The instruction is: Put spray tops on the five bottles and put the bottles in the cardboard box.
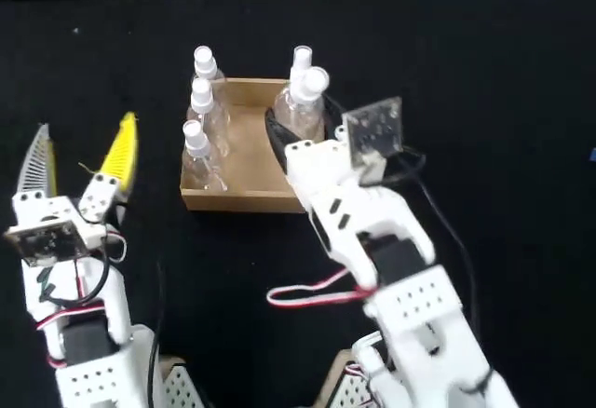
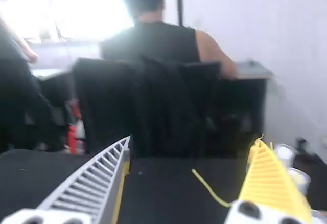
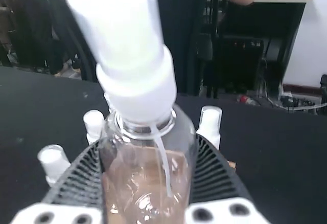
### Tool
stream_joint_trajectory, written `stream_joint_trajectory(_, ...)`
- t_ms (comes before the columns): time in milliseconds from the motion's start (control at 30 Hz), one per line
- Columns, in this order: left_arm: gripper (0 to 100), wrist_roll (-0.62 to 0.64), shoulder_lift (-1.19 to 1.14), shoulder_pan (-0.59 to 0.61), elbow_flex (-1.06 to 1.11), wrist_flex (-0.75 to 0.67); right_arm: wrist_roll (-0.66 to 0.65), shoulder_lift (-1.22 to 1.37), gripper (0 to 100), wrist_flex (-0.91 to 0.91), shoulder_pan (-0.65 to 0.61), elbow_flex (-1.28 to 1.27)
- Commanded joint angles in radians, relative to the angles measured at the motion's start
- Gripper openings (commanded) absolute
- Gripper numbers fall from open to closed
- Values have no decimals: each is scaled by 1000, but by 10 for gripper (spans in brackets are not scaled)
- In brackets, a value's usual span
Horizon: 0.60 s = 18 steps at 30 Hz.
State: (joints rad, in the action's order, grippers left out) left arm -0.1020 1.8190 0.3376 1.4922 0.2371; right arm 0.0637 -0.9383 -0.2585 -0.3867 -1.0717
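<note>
The cardboard box (image 1: 244, 196) sits mid-table. Three clear bottles with white spray tops (image 1: 203, 101) stand along its left side, and another bottle (image 1: 302, 60) stands at its far right corner. My right gripper (image 1: 298, 115) is shut on a fifth bottle (image 3: 143, 188), held over the right side of the box. This bottle's spray top (image 3: 127, 55) sits tilted on the neck, with the tube hanging inside. My left gripper (image 1: 84, 124) hovers left of the box, its grey and yellow fingers open and holding nothing; it appears again as the left gripper (image 2: 192, 142).
Black cloth (image 1: 484, 73) covers the table around the box. Red and white cables (image 1: 307, 289) loop beside the right arm. Two spray tops (image 2: 287, 155) show past the yellow finger (image 2: 268, 183). A person sits in the room behind, away from the table.
</note>
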Motion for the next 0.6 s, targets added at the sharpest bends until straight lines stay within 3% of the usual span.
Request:
stream_joint_trajectory(0,333,2,8,67,206,-376,5,136,11,66,23,88)
stream_joint_trajectory(33,333,2,2,67,208,-428,3,160,11,69,23,96)
stream_joint_trajectory(167,333,-3,-5,67,208,-416,3,220,11,130,23,87)
stream_joint_trajectory(400,333,-3,2,68,208,-269,3,274,11,319,25,-22)
stream_joint_trajectory(567,333,-3,2,68,208,-258,2,309,11,397,25,-85)
